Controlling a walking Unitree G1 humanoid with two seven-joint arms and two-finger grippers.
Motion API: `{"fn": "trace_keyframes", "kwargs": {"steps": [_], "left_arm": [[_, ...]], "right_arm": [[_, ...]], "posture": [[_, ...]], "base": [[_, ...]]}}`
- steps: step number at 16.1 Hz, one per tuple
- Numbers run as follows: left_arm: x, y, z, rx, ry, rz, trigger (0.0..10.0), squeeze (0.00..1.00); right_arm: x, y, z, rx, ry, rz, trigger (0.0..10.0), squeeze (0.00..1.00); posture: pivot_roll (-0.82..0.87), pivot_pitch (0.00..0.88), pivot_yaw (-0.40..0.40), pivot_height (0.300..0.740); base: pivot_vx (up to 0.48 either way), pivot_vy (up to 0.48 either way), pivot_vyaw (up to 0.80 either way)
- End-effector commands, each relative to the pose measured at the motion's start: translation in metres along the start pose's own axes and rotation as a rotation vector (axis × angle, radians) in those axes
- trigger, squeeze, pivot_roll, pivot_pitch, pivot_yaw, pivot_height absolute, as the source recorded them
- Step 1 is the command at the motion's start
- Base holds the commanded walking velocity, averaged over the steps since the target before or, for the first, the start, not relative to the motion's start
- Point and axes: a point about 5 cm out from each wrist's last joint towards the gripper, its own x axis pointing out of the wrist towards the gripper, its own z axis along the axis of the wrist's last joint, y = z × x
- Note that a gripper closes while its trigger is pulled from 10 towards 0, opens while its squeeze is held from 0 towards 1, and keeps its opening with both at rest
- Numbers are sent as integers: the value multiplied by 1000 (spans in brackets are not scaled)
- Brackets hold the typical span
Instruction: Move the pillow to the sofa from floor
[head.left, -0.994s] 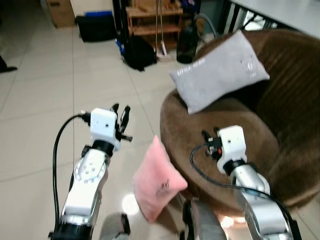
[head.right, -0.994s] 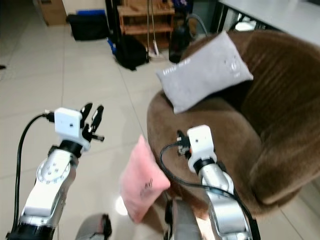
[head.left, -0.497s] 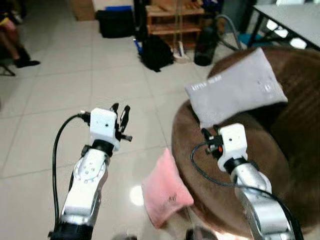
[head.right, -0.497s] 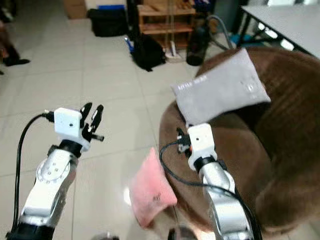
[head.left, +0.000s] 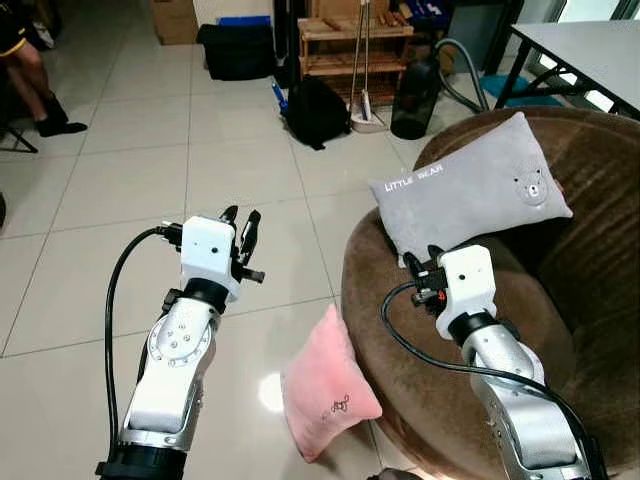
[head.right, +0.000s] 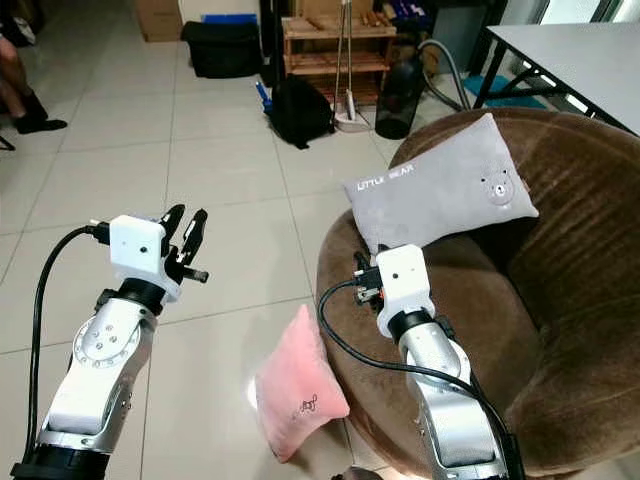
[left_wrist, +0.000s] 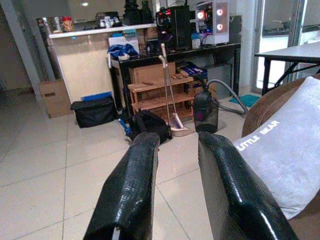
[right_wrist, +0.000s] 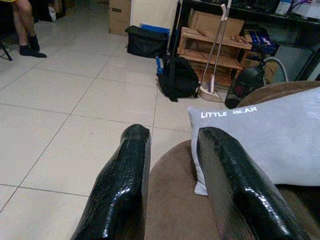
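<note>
Left gripper (head.left: 243, 232) raised above the tiled floor (head.left: 120, 180), fingers parted with a gap between them, grasping nothing. Pink pillow (head.left: 327, 382) stands on edge on the floor, leaning against the front left edge of the brown sofa (head.left: 470, 330), between the two arms. Right gripper (head.left: 430, 262) hovers over the sofa seat near its front edge, fingers likewise spread and empty. Grey pillow (head.left: 470, 193) printed "LITTLE BEAR" rests against the sofa's back. A black backpack (head.left: 316, 112) sits further back on the floor.
</note>
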Motion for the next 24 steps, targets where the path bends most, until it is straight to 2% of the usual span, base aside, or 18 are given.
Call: {"fn": "trace_keyframes", "kwargs": {"steps": [1,8,11,13,24], "left_arm": [[0,-1,0,7,4,-9,10000,0],[-1,-2,-2,2,17,-21,10000,0],[-2,-1,-2,4,18,-21,10000,0],[-2,-1,-2,5,20,-22,10000,0],[-2,-1,-5,6,34,-19,10000,0]], "right_arm": [[-2,-3,-3,11,6,-18,10000,0],[-3,-2,-4,22,3,-18,10000,0],[-3,-2,-5,24,3,-14,10000,0],[-2,0,-6,-2,12,-6,10000,0],[-3,1,-6,-10,9,-2,10000,0]], "posture": [[-64,0,-4,740],[-64,0,-1,740],[-61,0,-3,740],[-61,0,-1,740],[-62,0,-2,740]], "base": [[0,0,0],[0,0,-734],[0,276,-710],[0,281,0],[0,327,0]]}}
